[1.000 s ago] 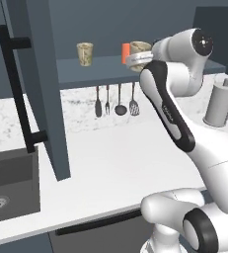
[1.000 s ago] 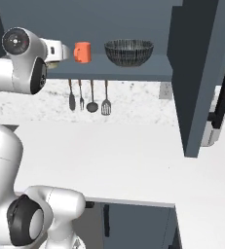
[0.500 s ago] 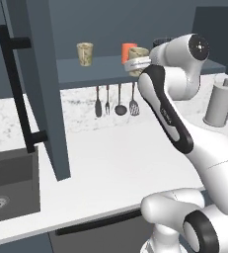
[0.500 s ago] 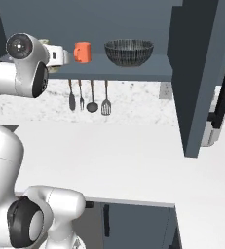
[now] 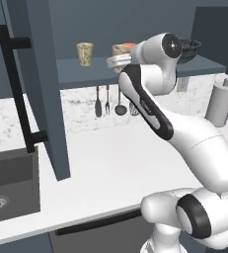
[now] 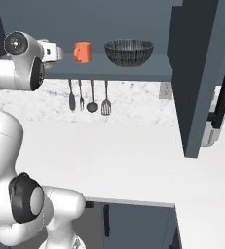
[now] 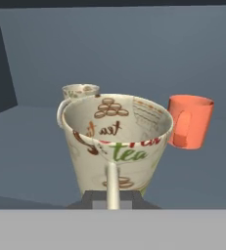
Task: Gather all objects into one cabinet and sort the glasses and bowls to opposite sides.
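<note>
My gripper [image 7: 112,196] is shut on the handle side of a beige tea-print cup [image 7: 115,141], held just above the open cabinet's shelf [image 5: 76,74]. In the left base view the held cup [image 5: 119,51] sits at the gripper [image 5: 114,60]. A second beige cup [image 5: 85,53] stands further left on the shelf, seen behind the held one [image 7: 80,91]. The orange-red cup [image 6: 83,52] stands just right of the gripper [image 6: 53,51]. The black mesh bowl [image 6: 129,51] rests at the shelf's right end.
The cabinet door [image 5: 36,84] with its black bar handle [image 5: 18,94] hangs open at the left; another door [image 6: 196,73] stands open at the right. Utensils [image 5: 108,101] hang under the shelf. A paper-towel roll [image 5: 221,101] and a sink [image 5: 7,183] flank the white counter [image 5: 110,153].
The gripper has carried the beige cup leftward along the shelf. The other cups and the bowl have stayed put.
</note>
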